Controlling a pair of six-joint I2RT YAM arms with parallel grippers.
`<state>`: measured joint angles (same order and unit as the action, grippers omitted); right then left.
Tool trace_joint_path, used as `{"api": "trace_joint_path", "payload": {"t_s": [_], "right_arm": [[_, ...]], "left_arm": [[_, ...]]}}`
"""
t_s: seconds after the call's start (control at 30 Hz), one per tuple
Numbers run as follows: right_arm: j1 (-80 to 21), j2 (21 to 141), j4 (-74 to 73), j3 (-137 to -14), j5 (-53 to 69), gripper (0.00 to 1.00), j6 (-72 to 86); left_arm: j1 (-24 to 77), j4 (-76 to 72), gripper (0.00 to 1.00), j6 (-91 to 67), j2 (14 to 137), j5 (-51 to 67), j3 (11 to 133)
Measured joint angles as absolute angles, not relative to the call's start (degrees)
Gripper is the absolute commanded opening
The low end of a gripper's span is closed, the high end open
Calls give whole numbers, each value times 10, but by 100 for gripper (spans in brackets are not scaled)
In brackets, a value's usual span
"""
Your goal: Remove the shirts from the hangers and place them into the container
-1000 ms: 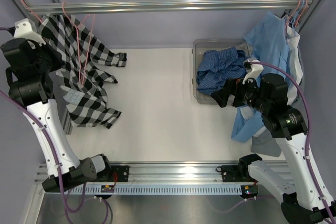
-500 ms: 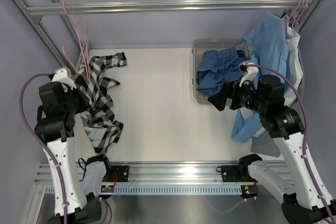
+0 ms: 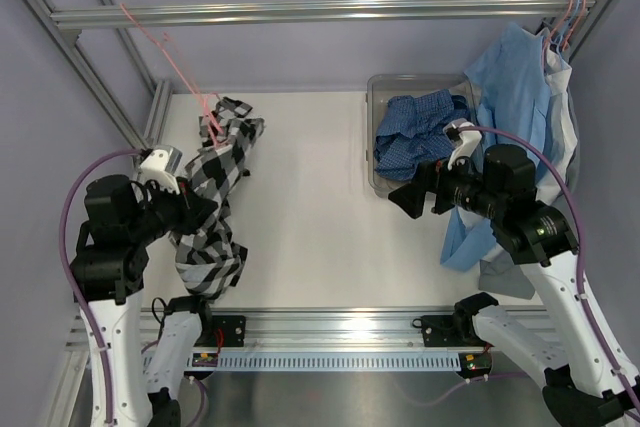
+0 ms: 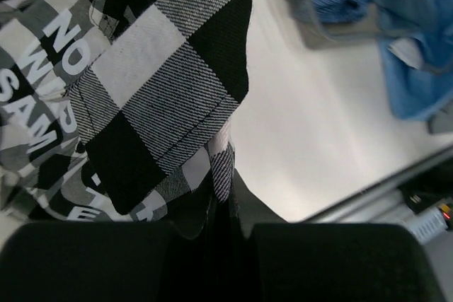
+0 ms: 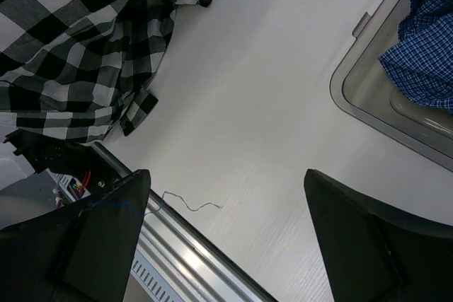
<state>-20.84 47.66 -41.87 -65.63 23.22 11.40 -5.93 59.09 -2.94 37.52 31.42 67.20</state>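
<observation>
The black-and-white check shirt hangs stretched between a pink hanger and my left gripper, which is shut on a fold of it. In the left wrist view the check cloth runs down into the closed left gripper. The hanger wire slants up to the top rail. The dark blue shirt lies in the clear container. My right gripper hovers open over the table in front of the container, with nothing between its jaws.
Light blue, white and grey garments hang on pink hangers at the rail's right end, beside the container. A slanted frame post stands at the left. A loose thread lies near the metal front rail.
My left arm has swung down from the rail toward the front, dragging the check shirt right and stretching the hanger out. The right gripper has drifted slightly left.
</observation>
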Motion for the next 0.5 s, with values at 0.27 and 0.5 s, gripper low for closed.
{"api": "trace_joint_path", "payload": {"t_s": [0.27,0.5], "right_arm": [[-214,524,-423,-725,238,99,93],[-214,595,-432,-839,249,99,70]], "left_arm": [[-17,572,0,-36,460,479,731],[51,494,0,-62,556,516,851]]}}
